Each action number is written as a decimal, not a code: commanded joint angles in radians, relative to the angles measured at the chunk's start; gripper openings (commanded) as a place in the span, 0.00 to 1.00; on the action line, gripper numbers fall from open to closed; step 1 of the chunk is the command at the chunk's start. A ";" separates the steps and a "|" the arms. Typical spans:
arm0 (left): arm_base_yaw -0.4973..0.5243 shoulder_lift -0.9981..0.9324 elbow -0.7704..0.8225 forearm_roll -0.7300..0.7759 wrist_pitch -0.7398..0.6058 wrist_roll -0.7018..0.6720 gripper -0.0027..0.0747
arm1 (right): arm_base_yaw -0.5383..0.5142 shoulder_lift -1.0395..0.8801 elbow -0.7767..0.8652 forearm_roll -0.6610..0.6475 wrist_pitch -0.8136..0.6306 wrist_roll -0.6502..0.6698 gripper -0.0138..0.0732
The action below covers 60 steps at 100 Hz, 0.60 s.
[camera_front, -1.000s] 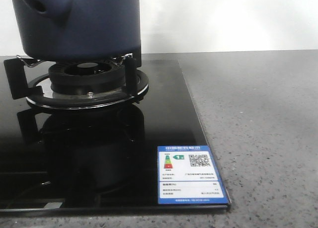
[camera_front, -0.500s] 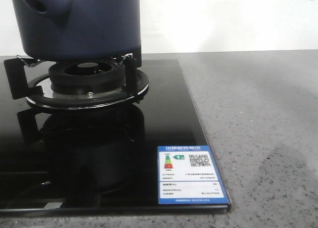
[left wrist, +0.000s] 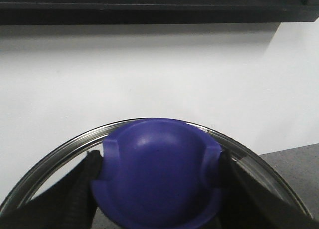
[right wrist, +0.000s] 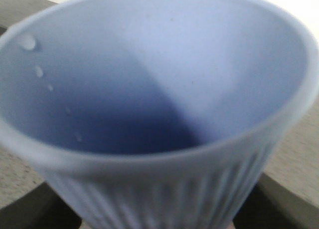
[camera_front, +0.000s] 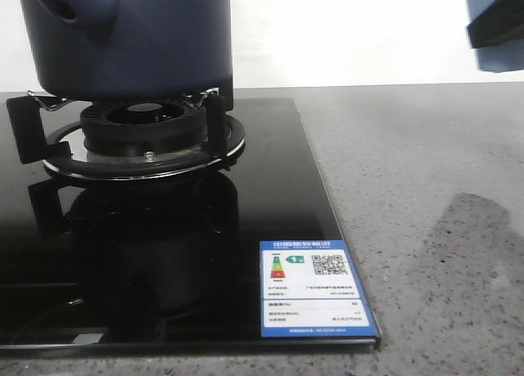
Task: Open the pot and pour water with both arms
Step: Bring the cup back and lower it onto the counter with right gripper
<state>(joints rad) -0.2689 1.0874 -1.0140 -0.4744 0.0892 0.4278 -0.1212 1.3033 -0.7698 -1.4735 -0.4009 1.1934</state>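
Navy pot [camera_front: 131, 36] top cropped; left tool [left wrist: 157, 174] clenches lid knob [left wrist: 157, 171]; right tool grip hidden.

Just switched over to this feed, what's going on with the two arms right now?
The left pincer is clamped on the blue knob of a glass lid, with only white wall behind it, so the lid looks lifted. In the right wrist view a light-blue ribbed cup fills the frame, droplets on its inner wall; the grip itself is hidden. In the front view the dark blue pot sits on the gas burner, and the cup shows at the upper right, away from the pot.
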 commanded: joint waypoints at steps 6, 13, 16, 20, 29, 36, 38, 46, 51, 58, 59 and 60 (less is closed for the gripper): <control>0.002 -0.024 -0.045 -0.003 -0.102 -0.001 0.46 | -0.006 0.040 -0.027 0.243 -0.141 -0.190 0.55; 0.002 -0.024 -0.045 -0.003 -0.102 -0.001 0.46 | -0.006 0.078 -0.027 0.303 -0.187 -0.236 0.55; 0.002 -0.024 -0.045 -0.003 -0.102 -0.001 0.46 | -0.006 0.097 -0.027 0.319 -0.203 -0.250 0.55; 0.002 -0.024 -0.045 -0.003 -0.102 -0.001 0.46 | -0.006 0.114 -0.027 0.329 -0.225 -0.266 0.55; 0.002 -0.024 -0.045 -0.003 -0.102 -0.001 0.46 | -0.006 0.156 -0.027 0.352 -0.274 -0.322 0.55; 0.002 -0.024 -0.045 -0.003 -0.102 -0.001 0.46 | -0.006 0.183 -0.027 0.379 -0.302 -0.360 0.55; 0.002 -0.024 -0.045 -0.003 -0.102 -0.001 0.46 | -0.006 0.189 -0.027 0.390 -0.307 -0.376 0.55; 0.002 -0.024 -0.045 -0.003 -0.102 -0.001 0.46 | -0.006 0.216 -0.027 0.427 -0.326 -0.425 0.55; 0.002 -0.024 -0.045 -0.003 -0.102 -0.001 0.46 | -0.006 0.232 -0.027 0.450 -0.338 -0.459 0.55; 0.002 -0.024 -0.045 -0.003 -0.102 -0.001 0.46 | -0.006 0.251 -0.027 0.466 -0.342 -0.479 0.55; 0.002 -0.024 -0.045 -0.003 -0.102 -0.001 0.46 | -0.006 0.250 -0.027 0.470 -0.344 -0.482 0.55; 0.002 -0.024 -0.045 -0.003 -0.102 -0.001 0.46 | -0.006 0.255 -0.027 0.470 -0.344 -0.482 0.55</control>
<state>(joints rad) -0.2689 1.0874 -1.0140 -0.4744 0.0892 0.4278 -0.1212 1.5713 -0.7698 -1.0686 -0.6703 0.7557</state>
